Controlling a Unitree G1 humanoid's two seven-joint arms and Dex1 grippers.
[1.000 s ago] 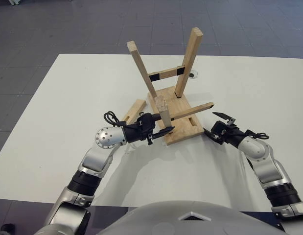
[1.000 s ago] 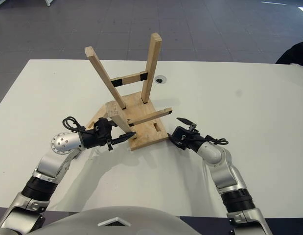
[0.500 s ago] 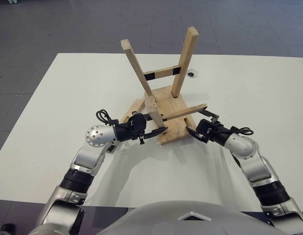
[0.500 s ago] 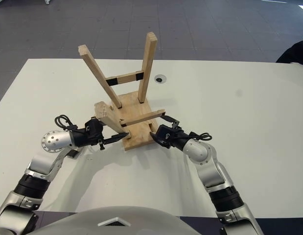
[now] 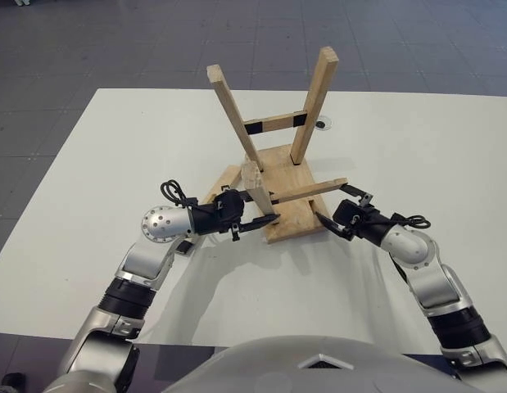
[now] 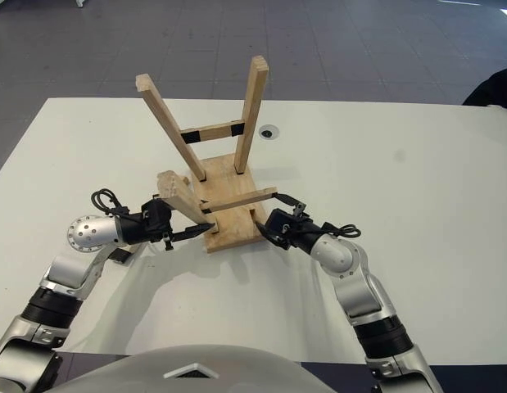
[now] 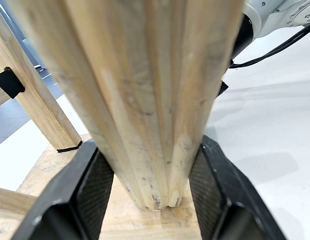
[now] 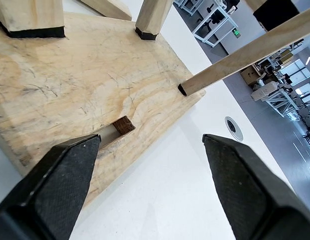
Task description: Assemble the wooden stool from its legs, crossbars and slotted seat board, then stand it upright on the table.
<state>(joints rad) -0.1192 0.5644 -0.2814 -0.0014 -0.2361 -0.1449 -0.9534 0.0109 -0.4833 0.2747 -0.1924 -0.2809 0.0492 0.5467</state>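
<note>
Currently the left end effector (image 5: 264, 219) is clamped on a pale wooden leg (image 5: 255, 182) at the slotted wooden seat board (image 5: 296, 214), near the middle of the white surface (image 5: 106, 172). The right end effector (image 8: 150, 145) gapes beside an empty slot (image 8: 117, 129). The tilted leg may jam or shove the board.

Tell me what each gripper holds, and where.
Left gripper clamps a leg near its lower end, at the seat board. Right gripper is open, holding nothing.

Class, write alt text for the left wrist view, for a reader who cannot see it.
The left gripper clamps a pale wooden leg between black fingers, its end down on the seat board. Behind stands another leg, fitted into the board.
</note>
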